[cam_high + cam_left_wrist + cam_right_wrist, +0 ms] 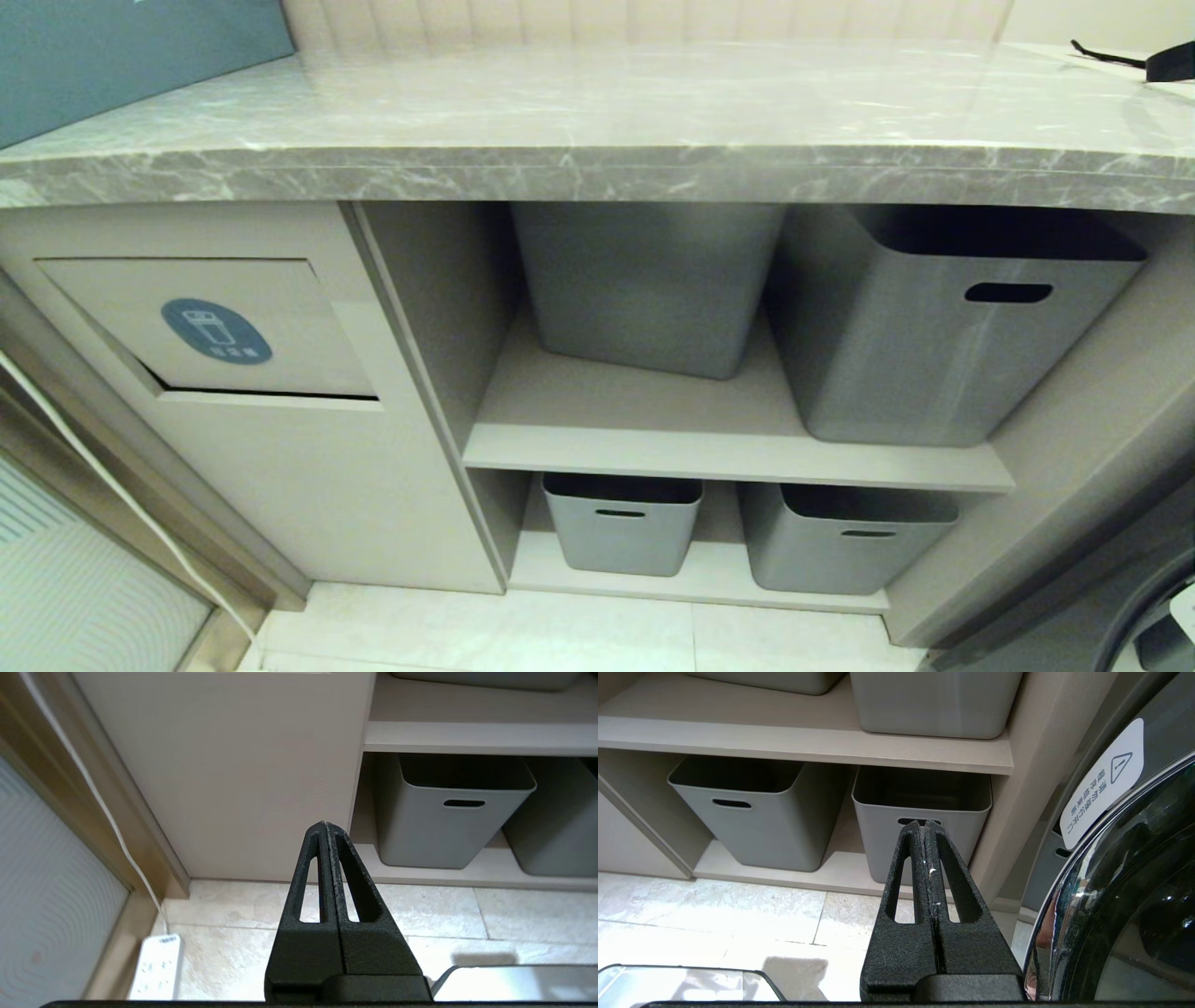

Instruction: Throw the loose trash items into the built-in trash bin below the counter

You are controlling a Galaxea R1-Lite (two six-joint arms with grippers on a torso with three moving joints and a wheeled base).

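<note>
Desk (597, 103) lying scrap-free | bin flap (215, 327) resting ajar | left pincer (324, 826), right pincer (923, 823) hanging closed, empty | scraps: unseen, likely light, pinch edges.

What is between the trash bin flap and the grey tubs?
In the head view, only a beige cabinet wall stands between the flap and the tubs.

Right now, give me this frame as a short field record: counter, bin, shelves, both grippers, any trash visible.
counter: marble slab, no scraps seen on the visible part
trash bin: beige flap with blue sticker, lower left under the counter, its lower edge slightly ajar
shelves: four grey tubs, two upper, two lower
left gripper: shut, empty, low before the cabinet front
right gripper: shut, empty, low, facing a lower tub
loose trash: none visible in any view
floor: white power strip by the left wall
</note>
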